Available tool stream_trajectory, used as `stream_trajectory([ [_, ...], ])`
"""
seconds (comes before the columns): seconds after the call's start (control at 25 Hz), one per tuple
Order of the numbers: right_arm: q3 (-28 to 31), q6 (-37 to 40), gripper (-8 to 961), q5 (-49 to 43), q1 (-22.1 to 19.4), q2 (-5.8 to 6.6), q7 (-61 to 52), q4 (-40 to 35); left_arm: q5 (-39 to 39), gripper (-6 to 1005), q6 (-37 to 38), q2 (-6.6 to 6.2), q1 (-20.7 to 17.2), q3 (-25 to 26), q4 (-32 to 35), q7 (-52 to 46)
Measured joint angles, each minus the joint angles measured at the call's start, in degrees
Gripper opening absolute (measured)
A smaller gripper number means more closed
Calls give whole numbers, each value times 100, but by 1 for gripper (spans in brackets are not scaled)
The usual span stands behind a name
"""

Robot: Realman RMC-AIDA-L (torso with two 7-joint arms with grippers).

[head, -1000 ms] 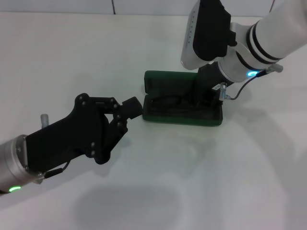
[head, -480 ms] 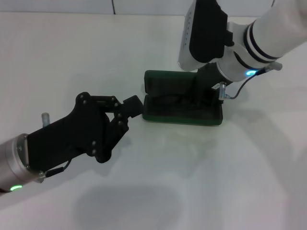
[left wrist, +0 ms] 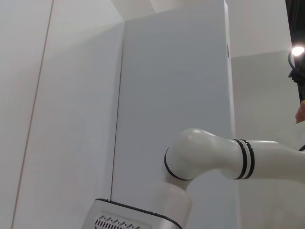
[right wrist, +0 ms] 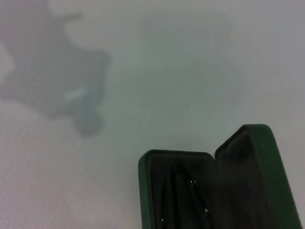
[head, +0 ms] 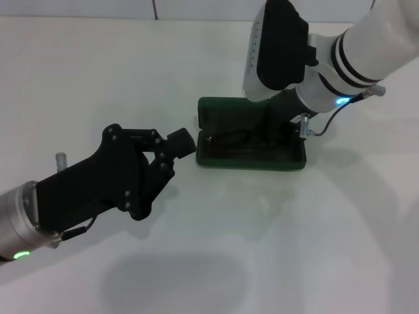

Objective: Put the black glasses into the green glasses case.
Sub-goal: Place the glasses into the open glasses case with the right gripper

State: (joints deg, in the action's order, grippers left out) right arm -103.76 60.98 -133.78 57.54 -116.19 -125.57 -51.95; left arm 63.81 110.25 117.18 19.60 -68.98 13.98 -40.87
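Tabletop (head: 275, 248), plain white and smooth, fills the head view from its near edge to the wall line at the back. Nearest on the robot's left, the black left end effector (head: 177, 145) reaches forward on a silver-cuffed arm with a green light at the wrist; its dark fingertips (head: 182, 142) sit just beside the left end of the case, and whether they touch it cannot be told, nor whether the fingers are parted or closed. Beyond it lies the dark green rectangular hard glasses case (head: 251, 154) with rounded corners, standing open on the tabletop, its lid (head: 229, 111) raised along the far side and its dark interior facing up. Inside the lower tray rest the thin black wire-framed glasses (head: 226, 139), lying flat; in the right wrist view the same glasses (right wrist: 183, 193) show as slim dark lines with small bright glints in the open tray of the case (right wrist: 147, 176), the lid (right wrist: 259, 181) tilted up beside it. Farther back, the white right arm with black bands and a blue light comes in from the robot's right, and its black right end effector (head: 278, 127) dips into the right half of the case; its fingers are hidden, so their state cannot be told. The left wrist view shows pale wall panels and the white right arm (left wrist: 214, 155).
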Motion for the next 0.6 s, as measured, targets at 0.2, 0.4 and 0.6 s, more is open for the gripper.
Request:
stream_trajectory([
  [0.2,28,26,116,0,-12,0,-63,-100,-1,23,-5,-11,0,-1,0,0],
  [0.4,20,66,118,-4,-59,0,-91,-215,0,23,-5,-12,0,-1,0,0],
  [0.6,15,115,119,20,-143,0,-99,-299,-1,24,-5,-12,0,-1,0,0],
])
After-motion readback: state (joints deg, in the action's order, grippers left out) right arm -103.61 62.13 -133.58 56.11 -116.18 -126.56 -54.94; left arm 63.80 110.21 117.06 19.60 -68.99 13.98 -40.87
